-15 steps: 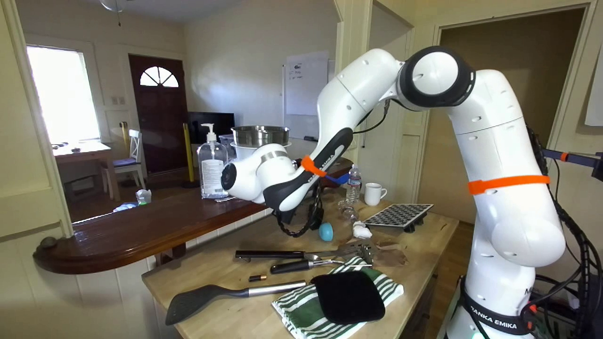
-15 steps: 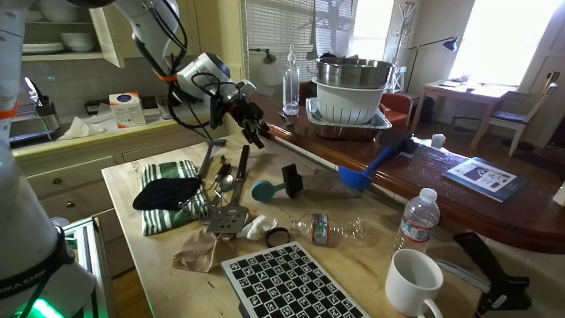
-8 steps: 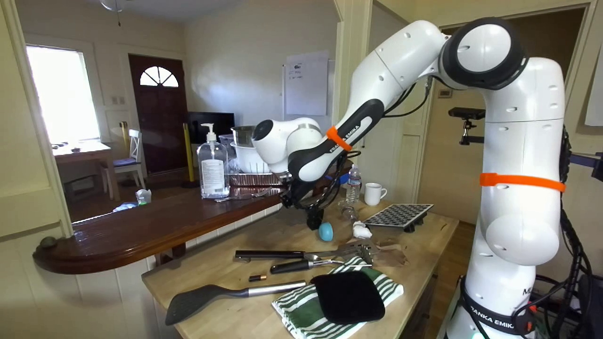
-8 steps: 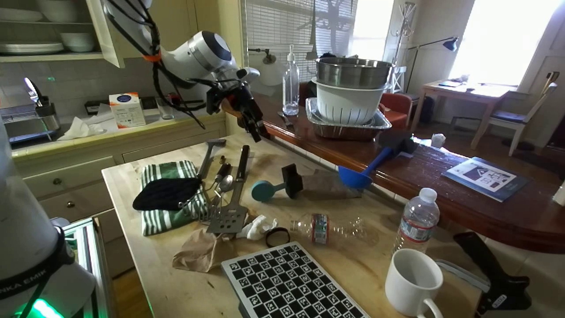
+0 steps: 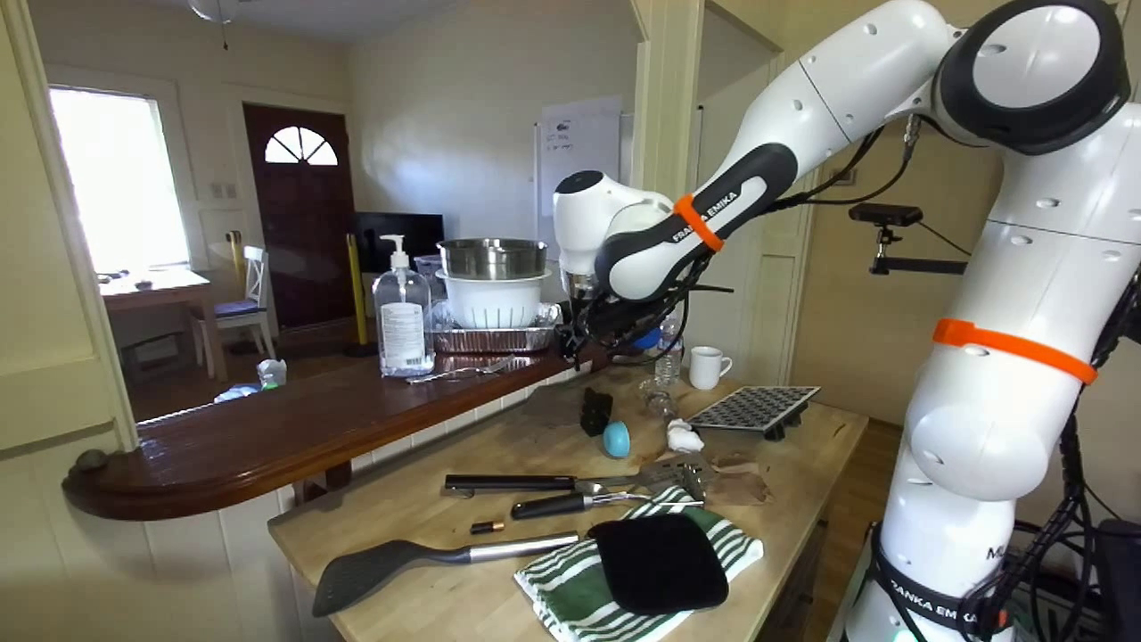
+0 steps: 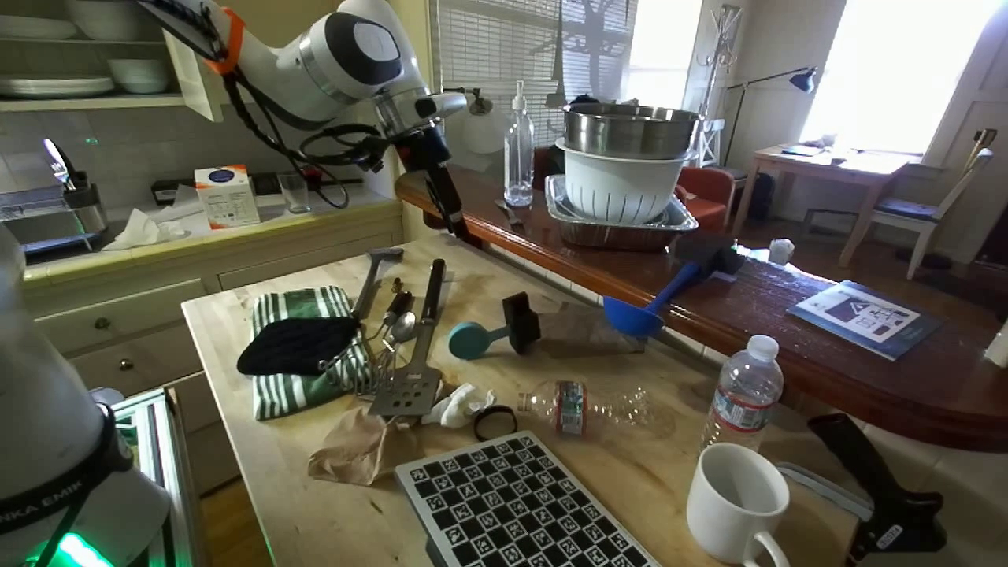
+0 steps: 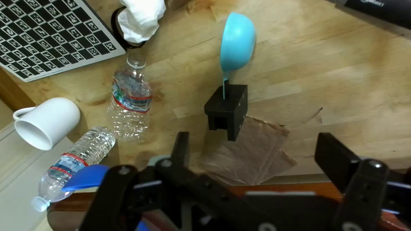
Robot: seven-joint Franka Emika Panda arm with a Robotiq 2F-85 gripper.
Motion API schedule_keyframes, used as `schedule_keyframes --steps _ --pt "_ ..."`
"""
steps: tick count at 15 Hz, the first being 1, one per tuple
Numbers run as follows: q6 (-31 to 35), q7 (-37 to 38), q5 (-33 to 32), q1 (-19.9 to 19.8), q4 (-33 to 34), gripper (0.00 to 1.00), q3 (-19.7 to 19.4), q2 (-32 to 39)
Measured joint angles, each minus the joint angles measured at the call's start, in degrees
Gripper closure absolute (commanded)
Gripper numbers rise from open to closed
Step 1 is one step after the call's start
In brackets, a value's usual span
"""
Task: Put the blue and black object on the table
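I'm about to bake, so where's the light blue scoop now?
In an exterior view, the light blue scoop is just left of the picture's centre on the table, right of the slotted spatula, its black block near flat brown paper.

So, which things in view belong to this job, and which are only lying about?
Job:
light-blue scoop with black block, or dark-blue scoop (the wording may fit either)
pale table
open tool

Lying about:
white mug
striped towel
checkered board
slotted spatula
standing bottle
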Motion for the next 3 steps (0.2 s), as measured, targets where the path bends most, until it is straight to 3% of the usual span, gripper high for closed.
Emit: schedule_keyframes --steps 3 --pt "0.0 0.1 0.0 0.0 0.2 0.0 0.5 1.1"
